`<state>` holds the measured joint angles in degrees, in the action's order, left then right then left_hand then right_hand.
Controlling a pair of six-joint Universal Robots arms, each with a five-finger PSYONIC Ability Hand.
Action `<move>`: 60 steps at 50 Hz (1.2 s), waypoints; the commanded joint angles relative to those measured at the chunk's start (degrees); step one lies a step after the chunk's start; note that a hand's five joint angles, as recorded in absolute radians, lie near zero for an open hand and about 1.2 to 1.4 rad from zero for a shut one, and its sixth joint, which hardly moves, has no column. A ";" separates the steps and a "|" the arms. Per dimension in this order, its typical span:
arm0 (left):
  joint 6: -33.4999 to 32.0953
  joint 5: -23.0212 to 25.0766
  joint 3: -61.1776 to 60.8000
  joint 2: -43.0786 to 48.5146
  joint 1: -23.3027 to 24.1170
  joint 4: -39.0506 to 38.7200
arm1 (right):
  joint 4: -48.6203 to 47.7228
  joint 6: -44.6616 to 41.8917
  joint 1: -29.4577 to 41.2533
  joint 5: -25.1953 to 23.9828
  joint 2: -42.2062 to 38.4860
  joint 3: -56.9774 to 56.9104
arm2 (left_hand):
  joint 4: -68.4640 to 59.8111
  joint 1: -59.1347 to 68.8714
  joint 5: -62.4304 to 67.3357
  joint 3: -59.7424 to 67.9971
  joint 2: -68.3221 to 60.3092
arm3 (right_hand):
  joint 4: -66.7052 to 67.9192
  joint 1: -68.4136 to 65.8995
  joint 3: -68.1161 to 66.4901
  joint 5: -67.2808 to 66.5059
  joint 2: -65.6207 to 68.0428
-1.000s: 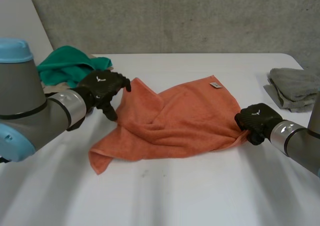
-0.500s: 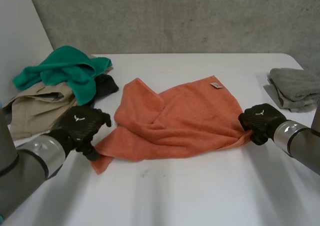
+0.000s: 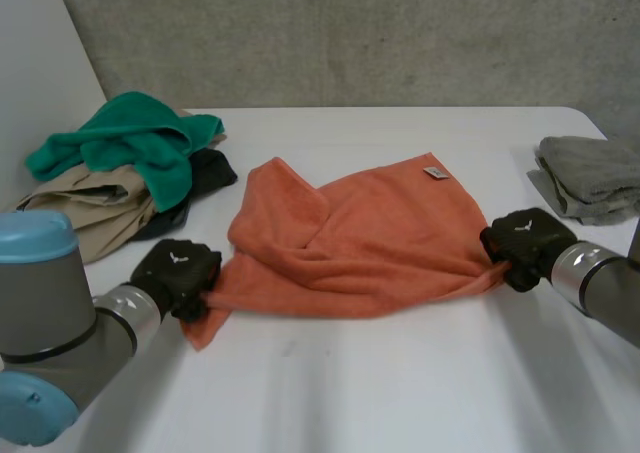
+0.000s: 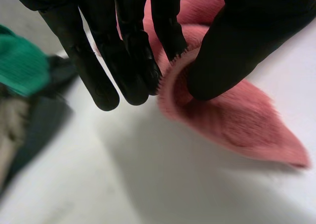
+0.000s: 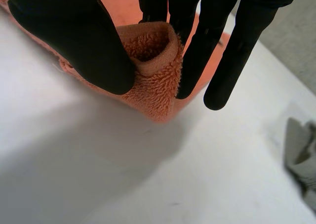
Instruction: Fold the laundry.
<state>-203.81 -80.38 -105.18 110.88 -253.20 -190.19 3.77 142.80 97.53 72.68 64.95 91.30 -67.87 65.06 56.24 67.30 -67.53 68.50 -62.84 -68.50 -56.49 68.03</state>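
An orange towel (image 3: pixel 355 238) lies crumpled across the middle of the white table (image 3: pixel 400 393), with a small tag at its far corner. My left hand (image 3: pixel 178 273) pinches the towel's near-left corner; in the left wrist view the towel (image 4: pixel 232 122) is squeezed between thumb and fingers (image 4: pixel 133 56). At the towel's right edge, my right hand (image 3: pixel 520 245) is shut on a corner. The right wrist view has that rolled corner of the towel (image 5: pixel 153 66) clamped between thumb and fingers (image 5: pixel 197 41).
A pile of laundry sits at the far left: a green cloth (image 3: pixel 130 143) over a beige garment (image 3: pixel 80 213) and something dark (image 3: pixel 205 173). A folded grey cloth (image 3: pixel 590 178) rests at the far right edge.
My left hand came down from the towel's far-left fold to its near-left corner and closed on it. The right hand kept its grip and barely moved.
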 commanded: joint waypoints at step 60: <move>-3.79 -13.31 34.00 11.11 7.46 -1.67 | -4.04 -10.97 -1.90 1.77 -2.37 -19.33 | -12.13 14.94 13.76 12.70 -12.47 | 11.50 -17.16 -11.50 -13.51 11.97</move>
<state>-207.63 -93.87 -58.42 122.47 -245.71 -189.64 -6.01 131.01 97.79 76.93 63.69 65.71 -68.85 65.05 56.81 68.34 -68.55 68.69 -63.38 -68.70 -58.17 68.31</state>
